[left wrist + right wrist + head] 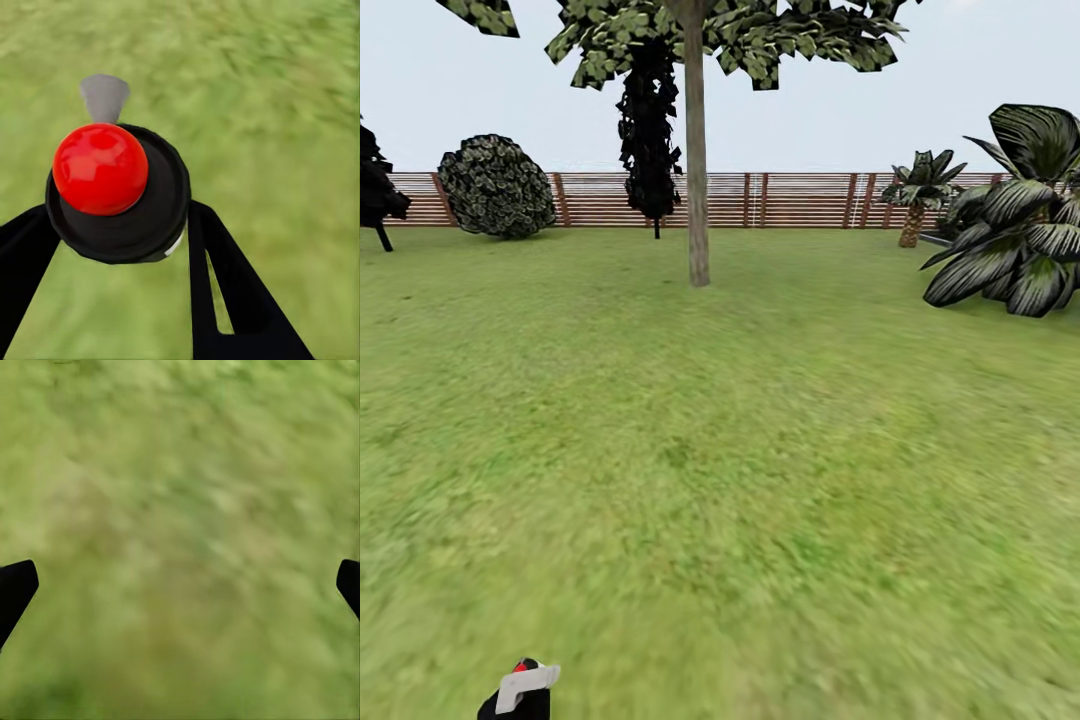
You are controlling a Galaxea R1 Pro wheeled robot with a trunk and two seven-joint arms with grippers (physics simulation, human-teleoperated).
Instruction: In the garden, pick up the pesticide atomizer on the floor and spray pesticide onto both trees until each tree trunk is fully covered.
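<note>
The pesticide atomizer point(116, 191), black with a red knob and grey nozzle, is pinched between the fingers of the left end effector point(120, 247) above the lawn point(760, 480). The right end effector point(180, 585) is spread wide. A pale tree trunk point(696, 160) is seen ahead, before the fence point(800, 198).

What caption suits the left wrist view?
Left tool grips the red-capped pesticide atomizer above the lawn.
</note>
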